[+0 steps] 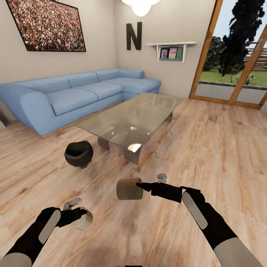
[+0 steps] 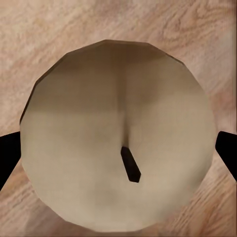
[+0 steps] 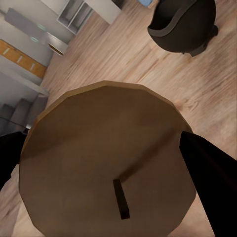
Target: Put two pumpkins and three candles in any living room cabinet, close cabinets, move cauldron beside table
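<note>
The right gripper (image 1: 140, 185) clamped one candle (image 1: 128, 188) above the wooden floor (image 1: 207, 148). The left gripper (image 1: 83, 214) gripped another candle (image 1: 83, 221). The cauldron (image 1: 78, 153) stood just beside the glass table (image 1: 133, 115).

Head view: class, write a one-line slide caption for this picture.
Each claw, left and right, holds a candle above the wooden floor, facing cauldron, glass table and blue sofa.

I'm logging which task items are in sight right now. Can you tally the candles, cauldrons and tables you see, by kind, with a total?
Candles: 2, one in the left claw, one in the right claw
Cauldrons: 1, on the floor beside the table
Tables: 1
Total: 4
</note>
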You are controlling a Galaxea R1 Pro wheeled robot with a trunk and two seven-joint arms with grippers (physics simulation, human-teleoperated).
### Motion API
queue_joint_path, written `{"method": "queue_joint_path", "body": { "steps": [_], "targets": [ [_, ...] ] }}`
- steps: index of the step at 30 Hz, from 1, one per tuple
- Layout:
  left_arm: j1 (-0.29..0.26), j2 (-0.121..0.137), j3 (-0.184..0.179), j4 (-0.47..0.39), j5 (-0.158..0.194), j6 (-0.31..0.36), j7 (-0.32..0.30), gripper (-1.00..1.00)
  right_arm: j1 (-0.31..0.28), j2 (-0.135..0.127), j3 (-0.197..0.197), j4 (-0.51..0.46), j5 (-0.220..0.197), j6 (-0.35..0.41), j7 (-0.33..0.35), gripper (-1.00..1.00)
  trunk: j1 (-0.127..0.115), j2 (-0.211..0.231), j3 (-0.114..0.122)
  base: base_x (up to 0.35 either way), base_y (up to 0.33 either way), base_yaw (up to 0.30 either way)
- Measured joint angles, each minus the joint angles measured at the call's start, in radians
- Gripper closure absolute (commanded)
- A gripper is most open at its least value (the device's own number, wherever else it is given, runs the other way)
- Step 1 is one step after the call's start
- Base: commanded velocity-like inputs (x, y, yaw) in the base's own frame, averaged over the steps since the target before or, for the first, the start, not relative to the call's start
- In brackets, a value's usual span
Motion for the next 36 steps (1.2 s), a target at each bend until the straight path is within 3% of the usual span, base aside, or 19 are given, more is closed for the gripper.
{"method": "queue_joint_path", "body": {
  "steps": [27, 30, 36],
  "targets": [
    [0.0, -0.002, -0.001, 0.0, 0.001, 0.0, 0.0, 1.0, 0.0, 0.0, -0.001, 0.004, 0.001, 0.0, -0.01, 1.0, -0.104, 0.189, 0.085, 0.0, 0.0, 0.0],
    [0.0, -0.002, -0.001, 0.0, 0.001, 0.0, 0.0, 1.0, 0.0, 0.0, 0.0, 0.002, 0.005, 0.001, -0.071, 1.0, -0.115, 0.21, 0.094, 0.0, 0.0, 0.0],
    [0.0, -0.001, -0.001, 0.0, -0.001, 0.0, 0.0, 1.0, 0.0, 0.0, 0.003, -0.003, 0.012, 0.093, -0.388, 1.0, -0.138, 0.252, 0.113, 0.0, 0.0, 0.0]
  ]
}}
